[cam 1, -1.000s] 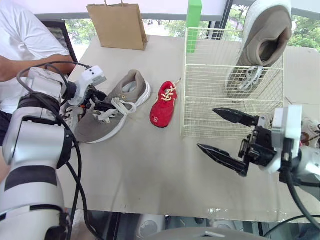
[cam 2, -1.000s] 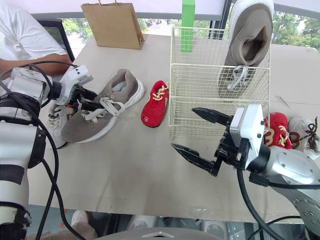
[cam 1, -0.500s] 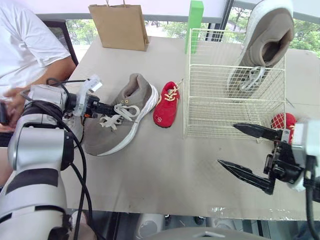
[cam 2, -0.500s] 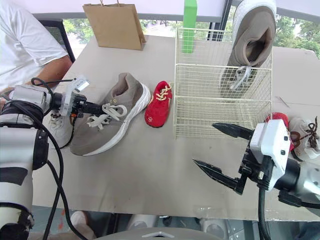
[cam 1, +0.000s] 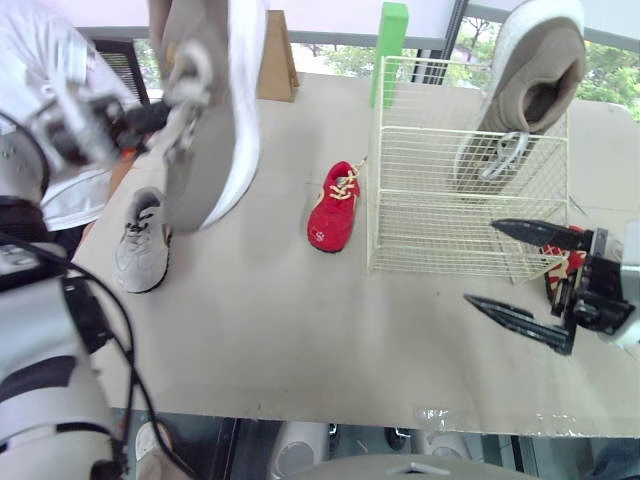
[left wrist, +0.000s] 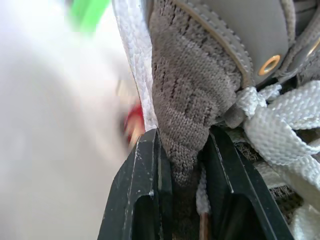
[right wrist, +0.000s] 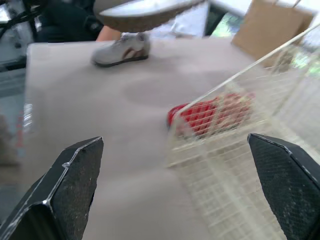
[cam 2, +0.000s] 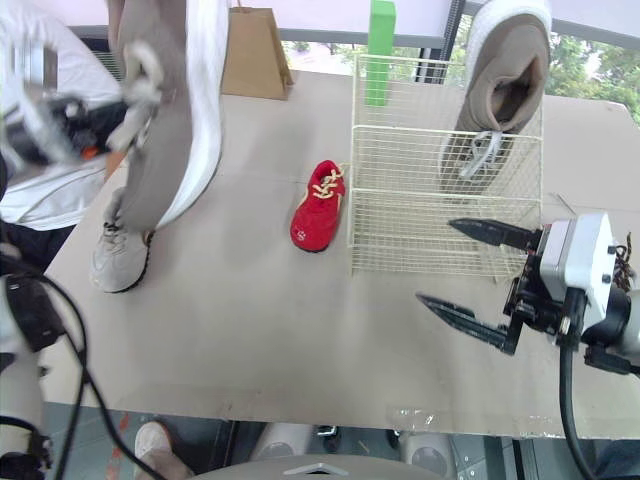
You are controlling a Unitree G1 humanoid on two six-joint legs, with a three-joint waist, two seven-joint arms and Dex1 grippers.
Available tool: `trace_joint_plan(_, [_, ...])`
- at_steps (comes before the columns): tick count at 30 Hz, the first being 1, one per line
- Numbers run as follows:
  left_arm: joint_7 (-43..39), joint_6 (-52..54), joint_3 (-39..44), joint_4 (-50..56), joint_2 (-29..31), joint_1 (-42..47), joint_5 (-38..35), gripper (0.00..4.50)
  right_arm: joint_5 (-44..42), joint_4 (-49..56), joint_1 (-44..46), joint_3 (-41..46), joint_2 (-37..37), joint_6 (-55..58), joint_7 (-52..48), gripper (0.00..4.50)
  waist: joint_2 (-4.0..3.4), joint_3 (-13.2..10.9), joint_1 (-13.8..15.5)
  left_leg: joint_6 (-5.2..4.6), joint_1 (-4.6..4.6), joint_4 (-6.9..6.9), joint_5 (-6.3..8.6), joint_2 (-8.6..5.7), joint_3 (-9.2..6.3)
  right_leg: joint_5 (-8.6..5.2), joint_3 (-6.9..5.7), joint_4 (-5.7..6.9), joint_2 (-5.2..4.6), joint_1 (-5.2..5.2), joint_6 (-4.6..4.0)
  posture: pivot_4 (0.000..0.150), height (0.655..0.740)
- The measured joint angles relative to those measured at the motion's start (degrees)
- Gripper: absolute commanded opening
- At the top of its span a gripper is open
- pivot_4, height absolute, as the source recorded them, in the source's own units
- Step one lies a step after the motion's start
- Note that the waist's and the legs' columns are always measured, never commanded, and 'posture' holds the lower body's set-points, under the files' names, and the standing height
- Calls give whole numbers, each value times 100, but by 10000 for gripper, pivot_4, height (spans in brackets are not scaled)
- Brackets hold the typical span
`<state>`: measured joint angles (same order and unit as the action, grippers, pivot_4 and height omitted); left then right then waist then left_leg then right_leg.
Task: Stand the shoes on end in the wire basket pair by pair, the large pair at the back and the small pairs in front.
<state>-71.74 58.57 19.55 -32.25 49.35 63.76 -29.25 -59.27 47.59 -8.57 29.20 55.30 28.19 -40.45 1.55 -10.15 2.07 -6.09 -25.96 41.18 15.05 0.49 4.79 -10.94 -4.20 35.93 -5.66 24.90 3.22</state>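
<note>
My left gripper (left wrist: 182, 137) is shut on the cloth upper of a large grey shoe (cam 1: 205, 110), by the white laces. That shoe hangs in the air above the table's left side, its white sole facing the wire basket (cam 1: 440, 210). Its mate (cam 1: 530, 90) stands on end in the basket's back right corner. A small red shoe (cam 1: 333, 208) lies just left of the basket, and a small grey shoe (cam 1: 140, 245) lies further left. My right gripper (cam 1: 482, 262) hangs open in front of the basket's right side, holding nothing.
A second red shoe (cam 1: 556, 262) and a laced shoe (cam 2: 625, 262) lie right of the basket, behind my right gripper. A brown paper bag (cam 1: 272, 60) and a green block (cam 1: 390, 50) stand at the back. A person in a white shirt (cam 1: 70, 200) sits at the left.
My left gripper has shut on the large grey shoe and lifted it off the table, high up. My right gripper has drifted right, still open. The camera has shifted too.
</note>
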Motion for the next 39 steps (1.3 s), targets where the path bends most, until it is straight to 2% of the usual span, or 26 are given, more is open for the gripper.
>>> trace_joint_plan(1, [480,73,188,559,-325,34,-191,5388,24,-86,163,-84,-37,1,103,45000,-1,1,11,2,6,1,-1,-6,-3,1,-4,2,-6,-10,1,1500,7400])
trace_joint_plan(2, [1683,94,627,1487,-1197,94,-266,5388,9,-371,537,-175,-137,23,168,45000,-6,-1,34,5,25,5,-3,-13,-10,16,-10,-1,-11,-35,28,1500,7400])
trace_joint_plan(3, [2328,64,702,1935,-1708,139,-328,5388,-73,-577,744,-171,-77,59,127,45000,-11,-5,45,13,22,4,-9,-21,-11,18,-12,-2,-17,-35,31,1500,7400])
trace_joint_plan(4, [2471,58,688,2049,-1828,141,-338,5388,-98,-633,782,-170,-49,68,112,45000,-11,-5,45,13,23,4,-10,-23,-10,20,-11,-1,-18,-35,33,1500,7400])
trace_joint_plan(7, [4069,-323,545,2935,-2968,142,-156,5388,-515,-1152,753,172,304,409,-627,45000,-12,-6,24,11,26,3,-11,-25,-5,31,-9,2,-12,-38,47,1500,7400])
trace_joint_plan(12, [5544,-1253,16,3182,-4059,288,320,5388,-368,-1633,615,722,459,507,-1357,45000,-14,-6,23,10,29,-5,-12,-18,-1,31,-12,2,37,-36,46,1500,7400])
trace_joint_plan(17, [6130,-2710,-692,3029,-4442,371,1096,5388,-213,-1678,568,800,409,534,-1409,45000,-20,-5,16,9,33,-6,-12,-17,15,31,-3,2,42,-32,46,1500,7400])
trace_joint_plan(20, [6270,-3838,-1010,2712,-4537,398,1521,5388,-214,-1661,570,919,307,545,-1370,45000,-20,-5,29,9,33,-6,-11,-16,14,32,-3,2,39,-31,45,1500,7400])
trace_joint_plan(22, [6303,-4163,-1090,2580,-4567,424,1653,5388,-209,-1660,560,989,281,544,-1361,45000,-20,-5,33,8,32,-5,-11,-16,14,32,-3,2,36,-31,44,1500,7400])
trace_joint_plan(28, [6391,-5873,-1379,1607,-4826,664,2165,5388,-133,-1628,399,1287,-57,483,-1310,45000,-20,-5,115,4,27,-4,-8,-21,14,32,-11,-5,28,-32,44,1500,7400])
trace_joint_plan(29, [6413,-6486,-1568,1088,-4973,727,2376,5388,-83,-1621,266,1435,-204,465,-1285,45000,-21,-4,152,0,28,-4,-6,-22,19,33,-13,-5,27,-31,44,1500,7400])
trace_joint_plan(34, [6587,-7327,-2095,266,-5291,520,3002,5388,-51,-1599,189,1648,-341,417,-1209,45000,-22,-4,166,-4,26,-4,-4,-22,21,33,-11,-5,25,-27,45,1500,7400])
trace_joint_plan(39, [6833,-7939,-2618,-92,-5280,51,3710,5388,-46,-1451,71,1654,-397,412,-1123,45000,-39,5,147,-5,27,-9,-3,-15,21,33,-8,-4,8,-18,44,1500,7400])
